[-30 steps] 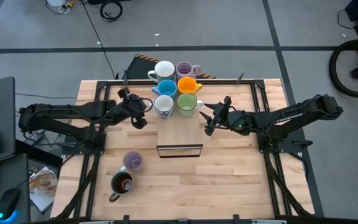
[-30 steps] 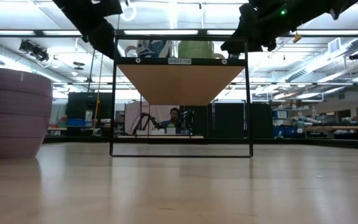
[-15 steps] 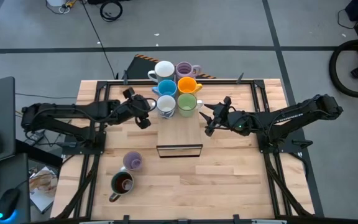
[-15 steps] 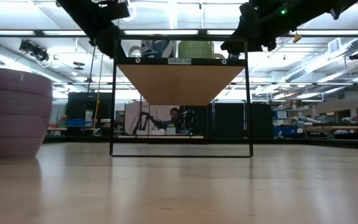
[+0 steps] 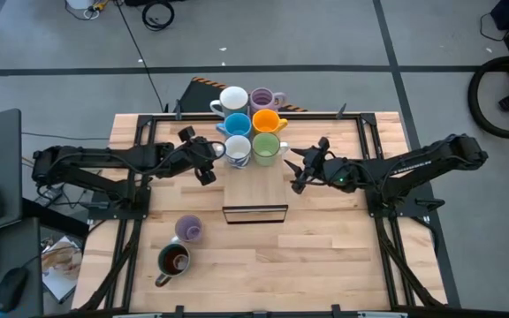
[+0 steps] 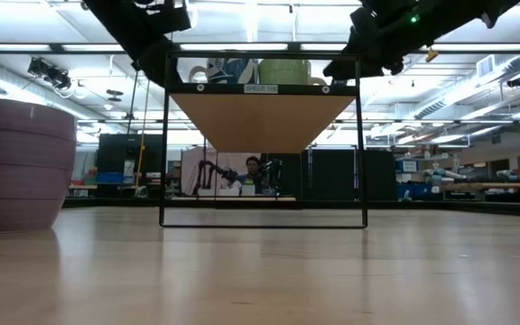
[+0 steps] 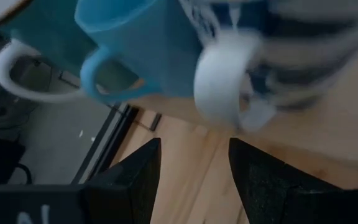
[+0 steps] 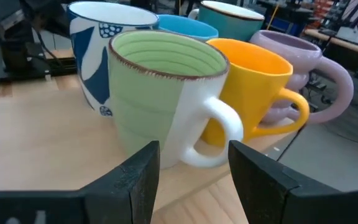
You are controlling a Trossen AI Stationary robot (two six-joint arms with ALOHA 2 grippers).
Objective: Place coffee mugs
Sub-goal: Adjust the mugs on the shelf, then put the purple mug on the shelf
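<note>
Six mugs stand in pairs on a raised wooden shelf [image 5: 254, 181]: white [image 5: 232, 99], lilac [image 5: 262, 99], blue [image 5: 237, 124], orange [image 5: 266, 121], white with blue pattern [image 5: 236, 151] and green [image 5: 266, 147]. A second lilac mug [image 5: 189, 229] and a dark olive mug [image 5: 173, 260] stand on the table at the near left. My left gripper [image 5: 207, 160] is open, just left of the patterned mug's white handle [image 7: 219, 81], its fingers short of it. My right gripper [image 5: 296, 168] is open and empty, right of the green mug [image 8: 166, 106].
The shelf stands on a black wire frame [image 6: 162, 144] in the middle of the table. Black rails [image 5: 369, 141] run along the table's left and right sides. In the low view the lilac mug [image 6: 16, 162] fills the left. A person sits far behind the table [image 6: 255, 167].
My left gripper has moved toward the table's right edge, closer to the patterned white mug's handle, and has stayed open.
</note>
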